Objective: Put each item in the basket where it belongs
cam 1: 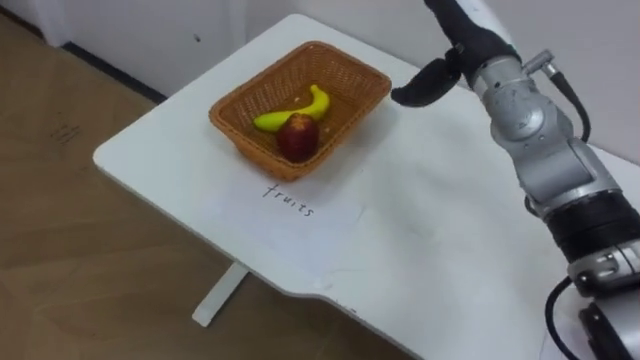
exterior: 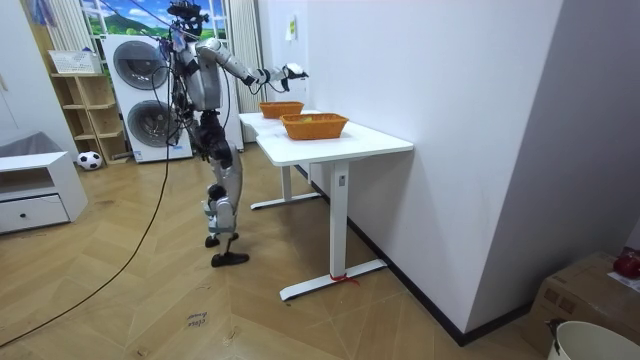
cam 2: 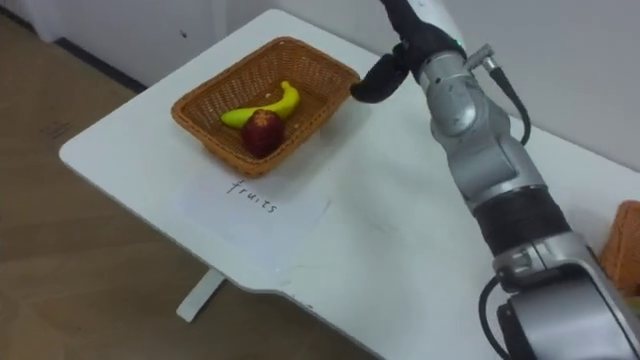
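Status: fruit basket (cam 1: 352, 78), marked by paper label (cam 1: 290, 200), holds banana (cam 1: 300, 112) and red apple (cam 1: 298, 137), touching each other.
Right hand (cam 1: 430, 82) hangs above white table (cam 1: 430, 230), just past basket's far right corner. Fruit lies apart from it, below and to its left.
Fingers: fully open, nothing held.
Handling (est.): apple is stiff, smooth and prone to roll, so wrap at widest pt. Banana is light and bruises easily, so take mid-body.
Second basket (cam 2: 630, 240) sits further right on table.
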